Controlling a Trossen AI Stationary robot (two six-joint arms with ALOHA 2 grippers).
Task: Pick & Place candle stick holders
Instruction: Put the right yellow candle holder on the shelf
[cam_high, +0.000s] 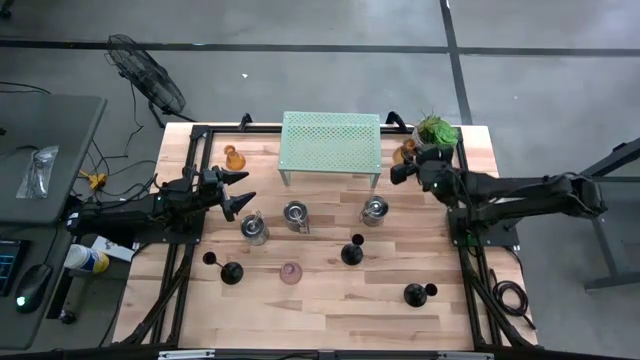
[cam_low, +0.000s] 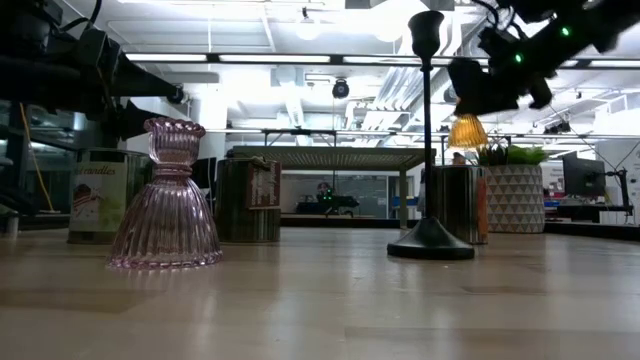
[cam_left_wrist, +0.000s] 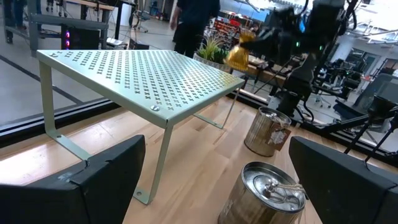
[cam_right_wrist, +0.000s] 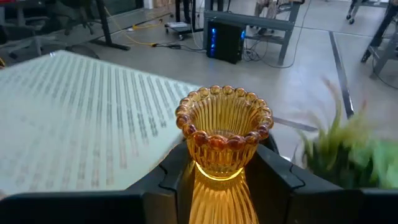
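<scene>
My right gripper (cam_high: 403, 166) is shut on an amber glass candle stick holder (cam_right_wrist: 224, 127) with a beaded rim. It holds it in the air by the rack's right end, in front of the plant. My left gripper (cam_high: 238, 192) hangs open and level at the table's left and touches nothing. A second amber holder (cam_high: 233, 157) stands on its base left of the rack. Three silver cups (cam_high: 296, 215) stand in a row in front of the rack. Black sticks (cam_high: 352, 252) and a pink glass holder (cam_low: 165, 195) stand nearer the front edge. My right gripper pinches the amber holder's narrow waist (cam_right_wrist: 217, 175), just below its beaded bowl, between the two fingers (cam_right_wrist: 166, 180). The fingers reach in nearly level from the table's right side. The holder stands upright in the hold, lifted clear of the table, its flared foot (cam_low: 467, 131) below the fingers.
The pale green perforated rack (cam_high: 332, 145) stands on thin legs at the table's far middle. The green plant in a white pot (cam_high: 436, 128) sits at the far right corner, close to my right gripper. A person stands in the room beyond the rack.
</scene>
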